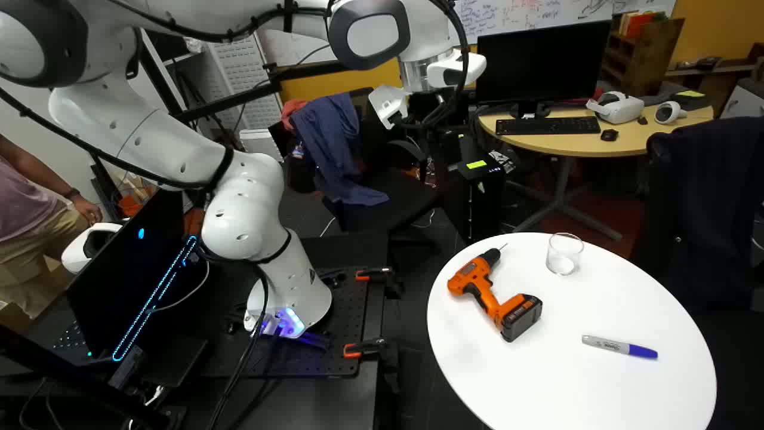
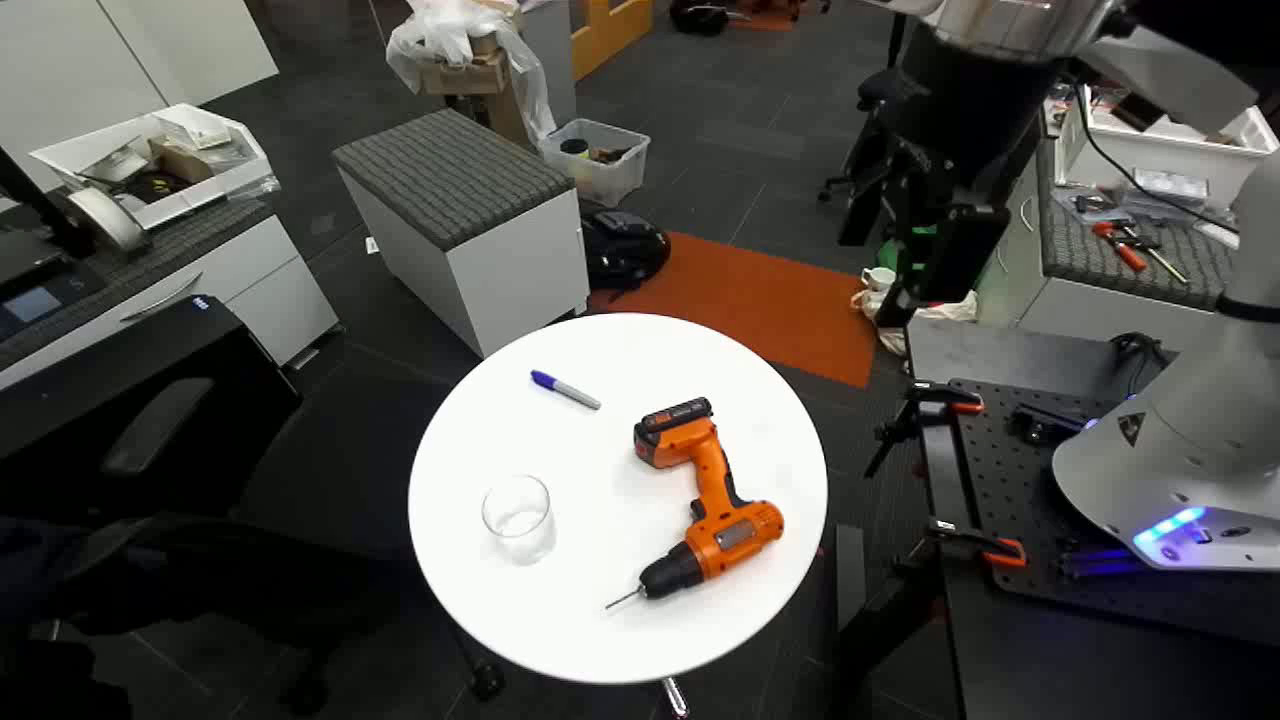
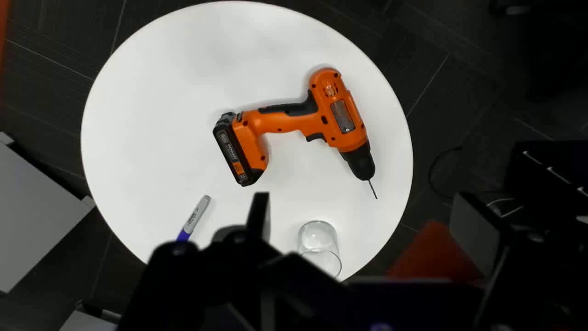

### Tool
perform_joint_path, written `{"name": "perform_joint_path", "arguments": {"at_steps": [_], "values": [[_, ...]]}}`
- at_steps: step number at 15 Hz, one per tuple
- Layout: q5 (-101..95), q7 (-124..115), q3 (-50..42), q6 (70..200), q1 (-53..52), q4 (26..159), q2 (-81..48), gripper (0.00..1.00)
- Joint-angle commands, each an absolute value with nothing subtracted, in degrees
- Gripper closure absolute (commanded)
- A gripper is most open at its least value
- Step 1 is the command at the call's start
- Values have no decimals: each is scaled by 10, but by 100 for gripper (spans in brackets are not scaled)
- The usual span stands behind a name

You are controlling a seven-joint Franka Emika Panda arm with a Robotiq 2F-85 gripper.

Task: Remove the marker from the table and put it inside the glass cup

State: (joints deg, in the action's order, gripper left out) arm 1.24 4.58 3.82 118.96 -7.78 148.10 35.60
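The hand (image 3: 365, 219) hangs spread wide, pointing downward from the bent arm (image 1: 245, 197), seemingly far higher than the drill (image 3: 285, 122). On the white worktop (image 1: 597, 394), the marker (image 3: 195, 217) lies near the drill's battery end; the glass cup (image 2: 518, 515) stands upright near its bit end.

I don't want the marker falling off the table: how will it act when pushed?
The marker might roll, since it looks rounded and the table smooth. It's probably light, being far slimmer than the drill, and likely stiff, being straight.
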Motion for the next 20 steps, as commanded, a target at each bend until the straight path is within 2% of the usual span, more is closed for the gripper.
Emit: {"name": "perform_joint_path", "arguments": {"at_steps": [1,9,20], "values": [[13,46,39,1188,-77,1480,356,0],[8,44,41,1195,-74,1480,353,0],[-37,-44,39,1374,10,1473,282,0]]}}
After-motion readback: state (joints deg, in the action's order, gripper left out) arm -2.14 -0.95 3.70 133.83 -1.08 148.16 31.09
